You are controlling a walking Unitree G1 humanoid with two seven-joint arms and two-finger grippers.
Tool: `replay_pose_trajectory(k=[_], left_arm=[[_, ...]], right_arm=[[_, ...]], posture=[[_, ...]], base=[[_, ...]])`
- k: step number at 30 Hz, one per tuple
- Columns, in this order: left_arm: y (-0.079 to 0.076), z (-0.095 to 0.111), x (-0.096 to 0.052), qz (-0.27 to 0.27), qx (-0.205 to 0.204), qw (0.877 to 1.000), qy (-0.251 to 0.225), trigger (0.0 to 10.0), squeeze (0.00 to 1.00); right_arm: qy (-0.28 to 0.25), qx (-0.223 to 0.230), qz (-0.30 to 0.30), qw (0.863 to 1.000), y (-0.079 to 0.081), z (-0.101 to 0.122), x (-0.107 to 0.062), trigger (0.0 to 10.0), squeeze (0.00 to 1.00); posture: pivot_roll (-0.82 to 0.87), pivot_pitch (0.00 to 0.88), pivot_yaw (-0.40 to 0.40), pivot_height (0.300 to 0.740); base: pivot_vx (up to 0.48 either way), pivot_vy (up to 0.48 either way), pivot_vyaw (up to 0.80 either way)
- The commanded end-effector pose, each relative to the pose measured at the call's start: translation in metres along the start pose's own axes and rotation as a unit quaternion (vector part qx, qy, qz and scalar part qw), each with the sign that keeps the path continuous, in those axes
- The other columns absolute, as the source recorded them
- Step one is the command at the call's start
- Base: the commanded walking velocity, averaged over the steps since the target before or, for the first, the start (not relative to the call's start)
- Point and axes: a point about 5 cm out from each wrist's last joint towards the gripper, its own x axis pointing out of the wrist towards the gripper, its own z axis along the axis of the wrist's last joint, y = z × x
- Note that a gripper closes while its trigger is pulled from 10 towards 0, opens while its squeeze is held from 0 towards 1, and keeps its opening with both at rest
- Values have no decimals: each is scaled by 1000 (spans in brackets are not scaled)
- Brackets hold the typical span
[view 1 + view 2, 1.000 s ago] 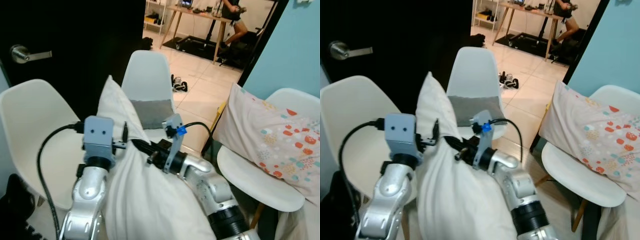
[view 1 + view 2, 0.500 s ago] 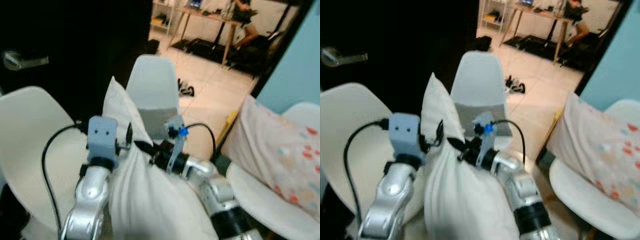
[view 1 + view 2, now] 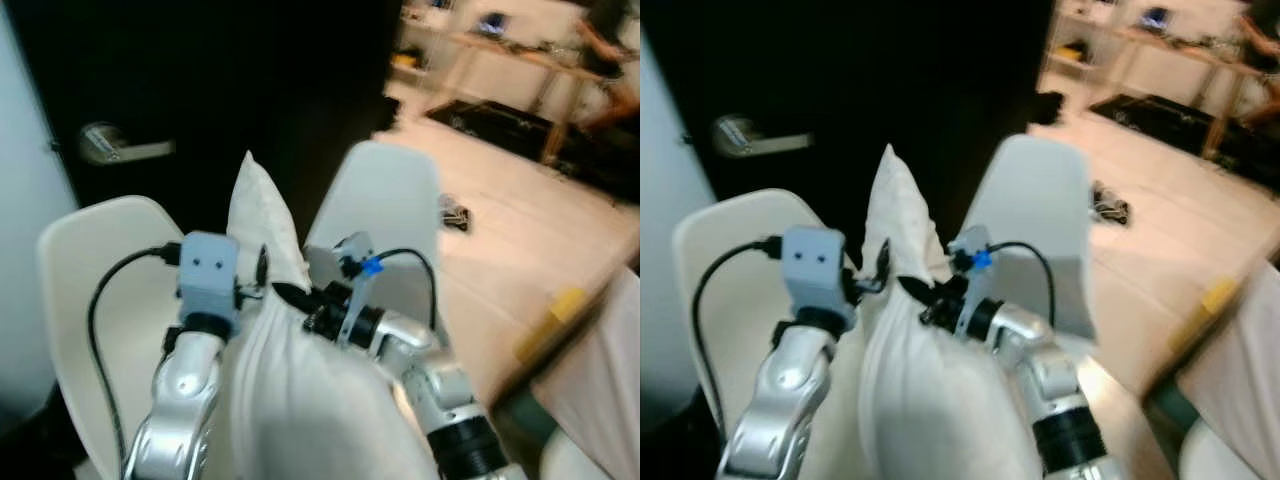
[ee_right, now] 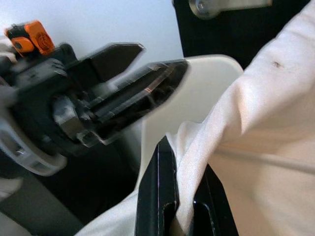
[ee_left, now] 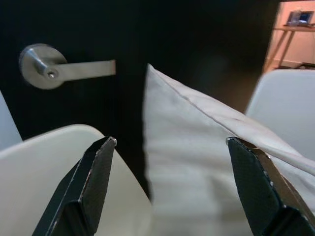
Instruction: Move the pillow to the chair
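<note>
A big white pillow (image 3: 300,390) stands upright between my two arms, its top corner (image 3: 250,170) poking above them. My right gripper (image 3: 287,296) is shut on a fold of the pillow's fabric (image 4: 206,128); in the right wrist view its fingers (image 4: 160,196) pinch the cloth. My left gripper (image 3: 260,272) is open at the pillow's left side, and its fingers (image 5: 96,177) spread wide beside the pillow's edge (image 5: 197,147). A white shell chair (image 3: 90,270) stands just left of the pillow, and a second white chair (image 3: 390,200) stands behind it.
A black door with a silver lever handle (image 3: 112,148) is behind the chairs. A patterned pillow (image 3: 612,360) shows at the right edge. Beyond lies a tiled floor (image 3: 520,210) with shoes (image 3: 456,213), a desk and a person far off.
The camera has swung left, so the scene slid right: the patterned pillow's chair is nearly out of view and the left chair and door handle are closer to centre. The right gripper keeps its hold on the pillow; the left stays beside it, free of it.
</note>
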Motion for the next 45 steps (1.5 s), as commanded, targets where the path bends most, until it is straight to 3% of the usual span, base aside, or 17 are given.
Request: replay_pose_trajectory(k=[1, 21, 27, 30, 31, 34, 35, 37, 39, 41, 44, 45], left_arm=[[-10, 1, -2, -18, -8, 1000, -3, 10000, 0], [-11, 0, -2, -23, -5, 1000, 1, 10000, 0], [-11, 0, -2, -23, -5, 1000, 3, 10000, 0], [-11, 0, -3, -23, -5, 1000, 4, 10000, 0], [-11, 0, -3, -23, -5, 1000, 4, 10000, 0], [-11, 0, -3, -24, -4, 1000, 5, 10000, 0], [-11, 0, -3, -24, -4, 1000, 5, 10000, 0], [-11, -1, -4, -26, -3, 1000, 6, 10000, 0], [-11, -1, -4, -26, -3, 1000, 6, 10000, 0], [-12, -1, -4, -31, 2, 999, 9, 10000, 0], [-12, -2, -4, -34, 6, 999, 10, 10000, 0], [-13, -2, -4, -35, 9, 999, 13, 10000, 0]], right_arm=[[-43, -15, 12, 999, -1, 17, -5, 10000, 0], [-45, -2, 60, 997, -2, 21, -13, 10000, 0], [-30, -25, 67, 997, -6, 22, -18, 10000, 0], [12, -107, 51, 993, -13, 26, -22, 10000, 0], [12, -107, 51, 993, -13, 26, -22, 10000, 0], [46, -191, 36, 980, -20, 32, -23, 10000, 0], [46, -191, 36, 980, -20, 32, -23, 10000, 0], [50, -235, -8, 971, -29, 40, -22, 10000, 0], [50, -235, -8, 971, -29, 40, -22, 10000, 0], [39, -260, -68, 962, -41, 50, -20, 10000, 0], [40, -270, -97, 957, -46, 54, -19, 10000, 0], [57, -301, -125, 944, -52, 56, -19, 10000, 0]], posture=[[32, 0, -139, 740], [49, 0, -144, 740], [53, 0, -144, 740], [57, 0, -145, 740], [57, 0, -145, 740], [54, 0, -142, 740], [54, 0, -142, 740], [57, 0, -142, 740], [57, 0, -142, 740], [61, 0, -142, 740], [61, 0, -142, 740], [63, 0, -142, 740]], base=[[0, 0, 781], [0, 0, 781], [0, 0, 781], [0, 0, 781], [0, 0, 781], [0, 0, 781], [0, 0, 781], [0, 0, 753], [0, 0, 725], [0, -240, 0], [0, -480, 0], [0, -480, 0]])
